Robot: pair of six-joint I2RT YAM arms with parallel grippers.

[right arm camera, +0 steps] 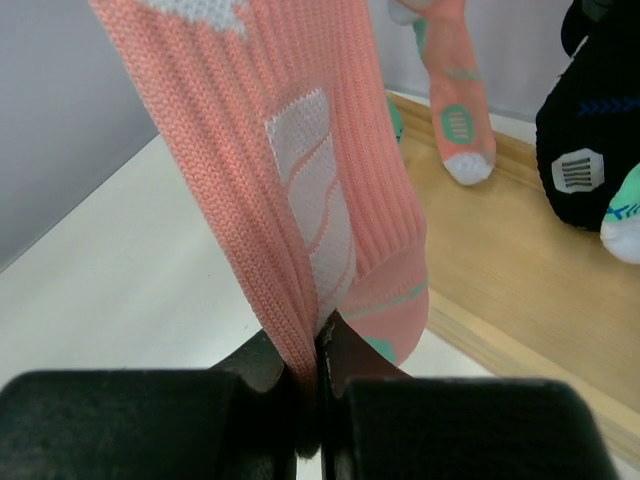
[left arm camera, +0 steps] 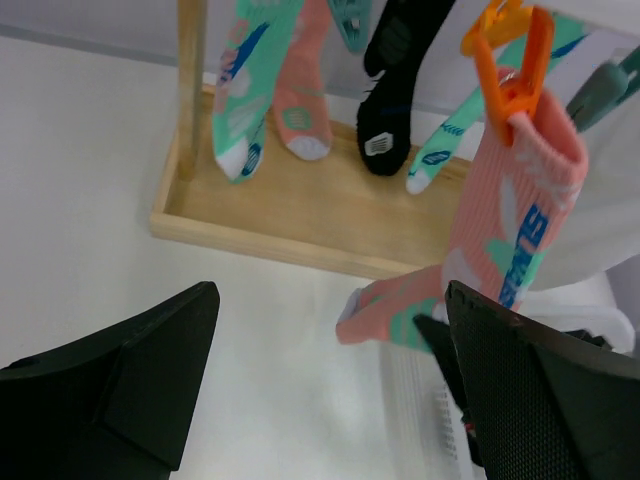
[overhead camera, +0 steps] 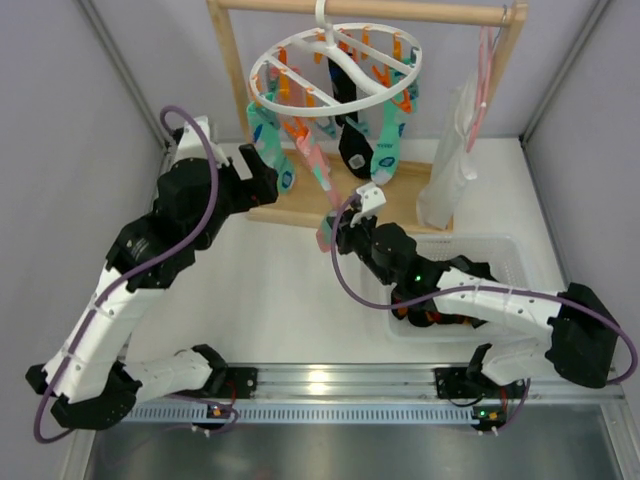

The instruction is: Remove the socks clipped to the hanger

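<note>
The round white hanger (overhead camera: pixel 335 65) hangs from the wooden rack bar with orange and teal clothespins. Pink, teal-mint and black socks hang from it (overhead camera: pixel 385 140). One pink sock (overhead camera: pixel 318 172) is still held at its top by an orange clothespin (left arm camera: pixel 512 70) and stretches down and forward. My right gripper (overhead camera: pixel 336 236) is shut on its middle; in the right wrist view the sock (right arm camera: pixel 300 170) is pinched between the jaws (right arm camera: pixel 322 345). My left gripper (overhead camera: pixel 268 178) is open and empty beside the rack's left post; the pink sock (left arm camera: pixel 505 225) hangs just past its right finger (left arm camera: pixel 540 390).
The wooden rack base (overhead camera: pixel 300 212) lies under the socks. A long white garment (overhead camera: pixel 448 170) and a thin pink clothes hanger (overhead camera: pixel 487 70) hang at the right. A white basket (overhead camera: pixel 505 250) under my right arm holds black and orange socks (overhead camera: pixel 430 318).
</note>
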